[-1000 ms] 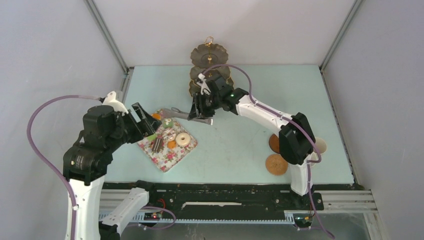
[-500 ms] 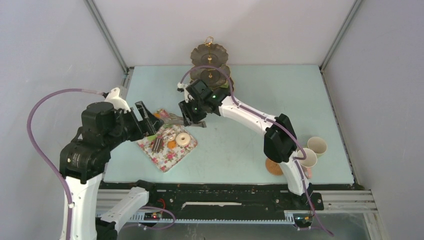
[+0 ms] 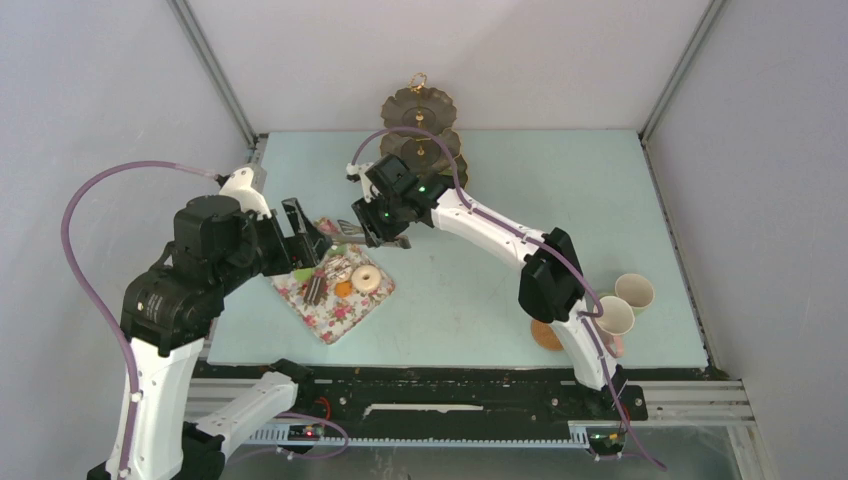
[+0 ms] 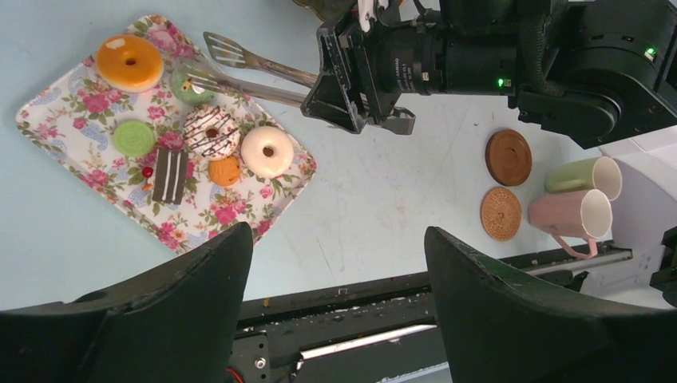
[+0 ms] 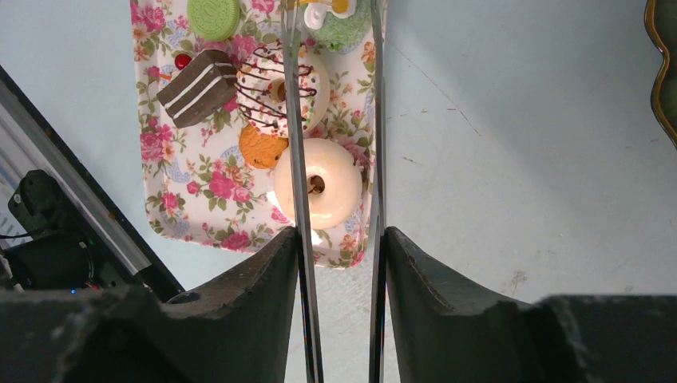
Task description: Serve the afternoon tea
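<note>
cups (image 4: pixel 571 219) and round brown coasters (image 4: pixel 508 157) sat together near the front edge of the table (image 3: pixel 470 300), at the lower right of the top view, none of them served yet. at the left of that view the left gripper (image 4: pixel 339 235) hovered above the floral tray (image 4: pixel 76 136), jaws wide apart and nothing between them. the cakes (image 3: pixel 340 272) lay on that tray: a white doughnut (image 5: pixel 319 183), a drizzled white doughnut (image 4: pixel 211 132), a chocolate slice (image 4: pixel 169 174), a green biscuit (image 4: pixel 133 137), an orange doughnut (image 4: pixel 129 61) and, at the tray's far edge, a green cake (image 4: pixel 192 84). just beyond, the right gripper (image 5: pixel 339 239) was clamped on the tongs (image 5: pixel 293 120), whose arms reached over the white and drizzled doughnuts. their tips stood apart right at the green cake, though whether they touched it could not be told. the step looked like picking up that cake. done well, it wanted the tips set down either side of that one piece, clear of the drizzled doughnut beside it. then a gentle squeeze and a level lift, before carrying toward the tiered stand (image 3: pixel 420 125) at the top centre.
</note>
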Motion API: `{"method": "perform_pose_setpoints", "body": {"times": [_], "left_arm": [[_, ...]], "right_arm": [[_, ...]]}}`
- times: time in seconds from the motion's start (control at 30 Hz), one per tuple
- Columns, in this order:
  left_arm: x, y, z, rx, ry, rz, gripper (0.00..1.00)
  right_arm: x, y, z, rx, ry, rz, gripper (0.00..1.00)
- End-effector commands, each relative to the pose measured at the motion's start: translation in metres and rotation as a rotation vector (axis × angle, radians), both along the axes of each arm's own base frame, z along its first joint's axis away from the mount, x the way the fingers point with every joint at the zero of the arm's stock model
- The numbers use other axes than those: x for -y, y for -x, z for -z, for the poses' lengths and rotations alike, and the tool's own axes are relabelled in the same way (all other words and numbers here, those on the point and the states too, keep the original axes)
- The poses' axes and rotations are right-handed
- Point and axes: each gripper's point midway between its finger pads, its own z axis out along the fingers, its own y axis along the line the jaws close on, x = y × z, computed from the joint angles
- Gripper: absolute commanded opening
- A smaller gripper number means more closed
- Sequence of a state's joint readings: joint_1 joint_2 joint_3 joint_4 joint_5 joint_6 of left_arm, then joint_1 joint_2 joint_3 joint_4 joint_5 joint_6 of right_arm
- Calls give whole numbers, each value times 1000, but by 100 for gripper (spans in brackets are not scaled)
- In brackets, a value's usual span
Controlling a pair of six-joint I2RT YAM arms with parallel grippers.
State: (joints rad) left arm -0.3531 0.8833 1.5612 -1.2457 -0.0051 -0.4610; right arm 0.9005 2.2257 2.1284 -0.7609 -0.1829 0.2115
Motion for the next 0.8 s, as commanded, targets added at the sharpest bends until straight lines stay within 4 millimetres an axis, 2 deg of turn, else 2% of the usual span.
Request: {"method": "perform_pose_setpoints", "body": {"times": [0.0, 0.17, 0.47, 0.77], "left_arm": [[-8, -1, -10, 48, -47, -13, 86], [-9, -2, -12, 53, -56, -13, 87], [-9, -5, -12, 51, -60, -18, 87], [-7, -6, -11, 46, -59, -14, 87]], "right_arm": [[-12, -8, -15, 55, -26, -25, 46], [-15, -9, -13, 65, -15, -40, 47], [-18, 1, -1, 65, 19, -78, 48], [-26, 7, -21, 69, -40, -88, 48]]}}
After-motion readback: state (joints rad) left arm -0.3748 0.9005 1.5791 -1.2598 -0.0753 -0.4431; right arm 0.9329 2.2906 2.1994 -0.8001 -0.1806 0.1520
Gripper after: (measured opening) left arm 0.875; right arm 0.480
